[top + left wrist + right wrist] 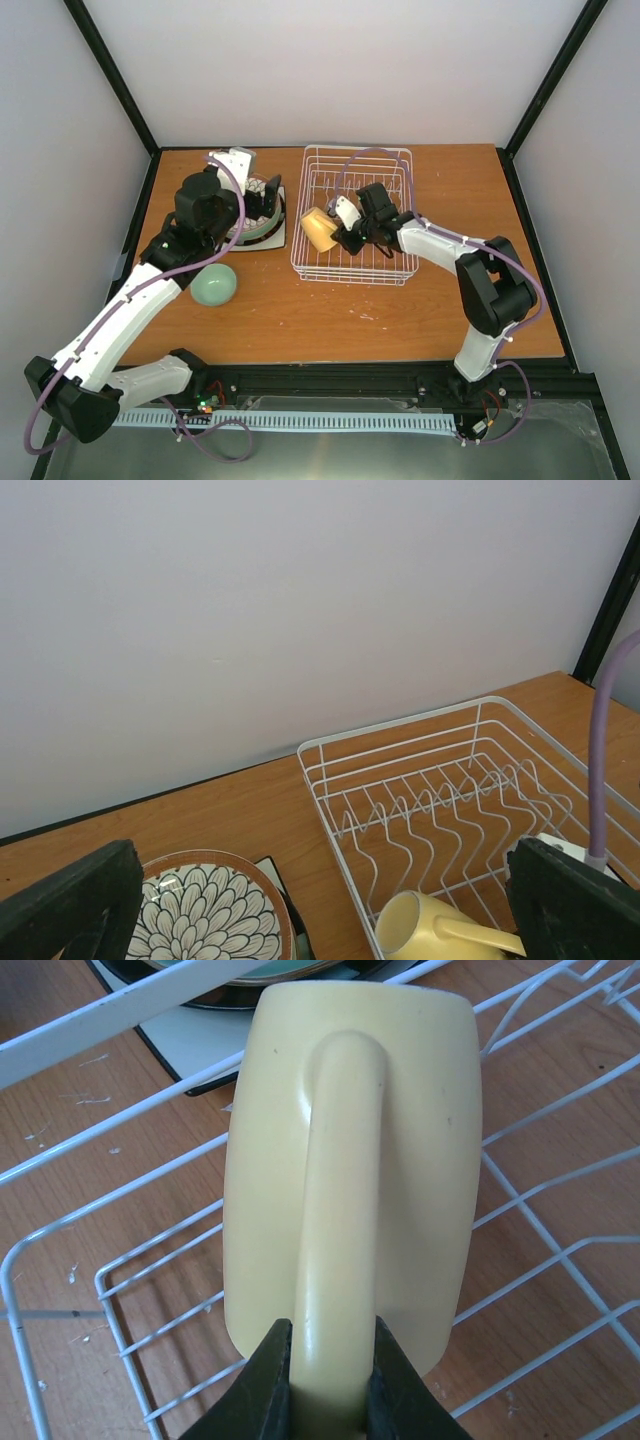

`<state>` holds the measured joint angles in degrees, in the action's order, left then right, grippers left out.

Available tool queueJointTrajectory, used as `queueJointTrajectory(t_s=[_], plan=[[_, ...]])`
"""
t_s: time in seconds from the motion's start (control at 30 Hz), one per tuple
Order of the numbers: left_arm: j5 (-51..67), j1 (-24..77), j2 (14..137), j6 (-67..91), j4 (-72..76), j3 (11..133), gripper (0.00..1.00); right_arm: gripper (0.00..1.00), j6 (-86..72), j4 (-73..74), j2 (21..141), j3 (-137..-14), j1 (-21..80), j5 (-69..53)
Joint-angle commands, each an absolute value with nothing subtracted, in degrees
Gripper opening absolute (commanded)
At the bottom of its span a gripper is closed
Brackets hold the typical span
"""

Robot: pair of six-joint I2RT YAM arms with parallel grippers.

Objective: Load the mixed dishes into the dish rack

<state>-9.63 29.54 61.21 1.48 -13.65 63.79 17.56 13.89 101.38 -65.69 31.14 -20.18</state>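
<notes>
My right gripper (pixel 343 228) is shut on the handle of the yellow mug (pixel 319 230), which lies on its side over the left edge of the white wire dish rack (pixel 400 185). In the right wrist view the mug (pixel 350 1170) fills the middle and my fingers (pixel 268 1385) pinch its handle. My left gripper (pixel 262 205) hangs open over the stack of plates (pixel 262 232) left of the rack. The white petal-patterned plate (pixel 205 915) tops that stack; the square white plate (pixel 292 232) lies under it. The mint-green bowl (pixel 214 284) sits upside down near the left arm.
The rack's row of upright prongs (pixel 440 815) runs across its middle. A black frame post (pixel 610 600) stands at the far right corner. White walls close the table's back and sides.
</notes>
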Motion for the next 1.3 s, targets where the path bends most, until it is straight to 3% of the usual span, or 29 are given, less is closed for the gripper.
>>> queueJointTrajectory(t_s=[0.0,0.6,1.27], plan=[[-11.0,28.8,60.2,0.3,-12.1,63.4,1.0,0.08,16.0,28.8,104.2,-61.2,32.0,-20.8],[-11.9,28.8,56.7,0.9,-13.5,61.9,1.0,0.25,9.1,34.2,103.5,-56.6,32.4,-15.7],[-14.2,28.5,53.2,1.9,-17.2,61.8,1.0,0.41,5.7,28.3,86.9,-53.4,30.7,-13.4]])
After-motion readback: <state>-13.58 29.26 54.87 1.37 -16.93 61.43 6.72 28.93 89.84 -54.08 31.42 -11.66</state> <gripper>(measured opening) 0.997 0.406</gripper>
